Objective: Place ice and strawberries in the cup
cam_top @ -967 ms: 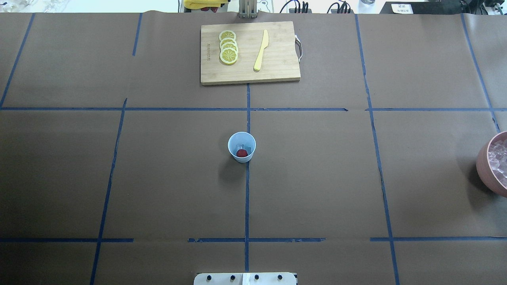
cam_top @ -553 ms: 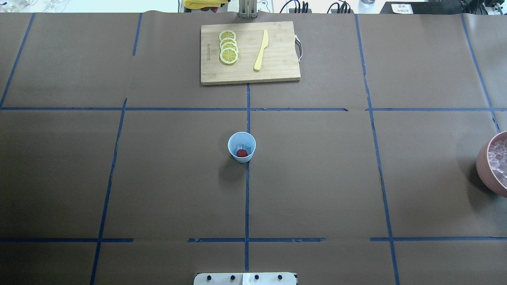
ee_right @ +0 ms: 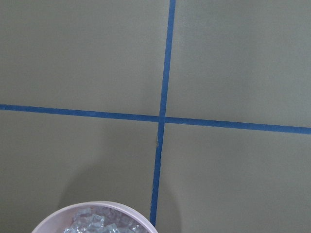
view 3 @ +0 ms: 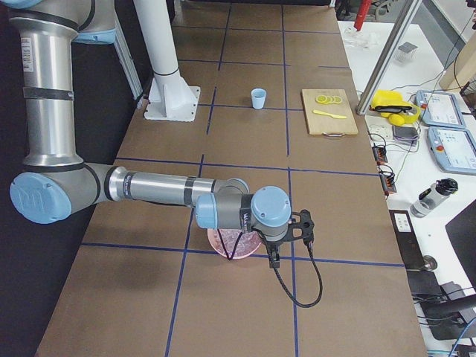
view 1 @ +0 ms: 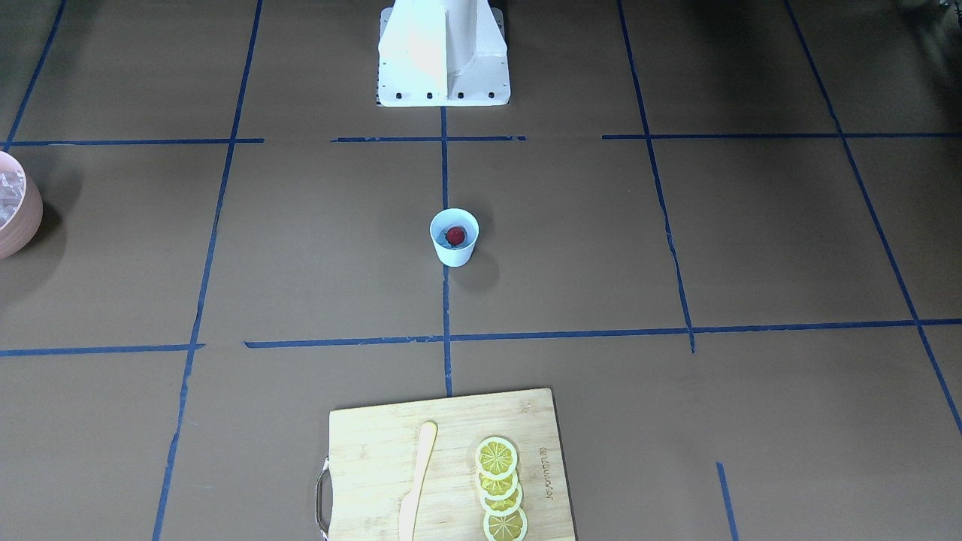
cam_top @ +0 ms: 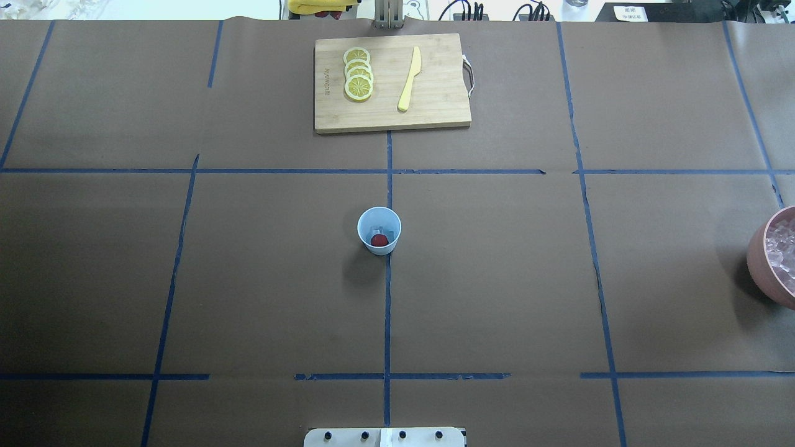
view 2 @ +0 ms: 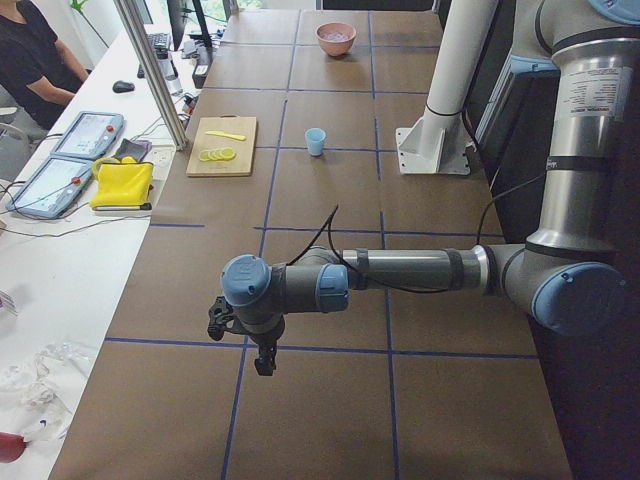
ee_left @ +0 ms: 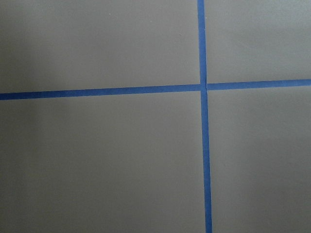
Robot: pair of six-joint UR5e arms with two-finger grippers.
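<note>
One strawberry [cam_top: 379, 239] in cup [cam_top: 380, 249], ice [cam_top: 784, 248] in bowl [cam_top: 761, 267]

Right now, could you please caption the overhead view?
Cup holding a strawberry, centre; board beyond; bowl of ice at right.

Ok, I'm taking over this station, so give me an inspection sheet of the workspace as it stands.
Surface: brown paper with a blue tape grid, lying flat.
Job's things: cup upright at centre, strawberry inside; ice heaped in the pink bowl at the robot's right end; ice in the cup too faint to confirm.
Clutter: cutting board with lemon slices and a yellow knife.
Grippers: left gripper and right gripper hang over opposite table ends, the right one near the bowl; jaws cannot be judged.
Cables: black cable looping below the right wrist.
Surroundings: seated person and tablets at a side bench.
</note>
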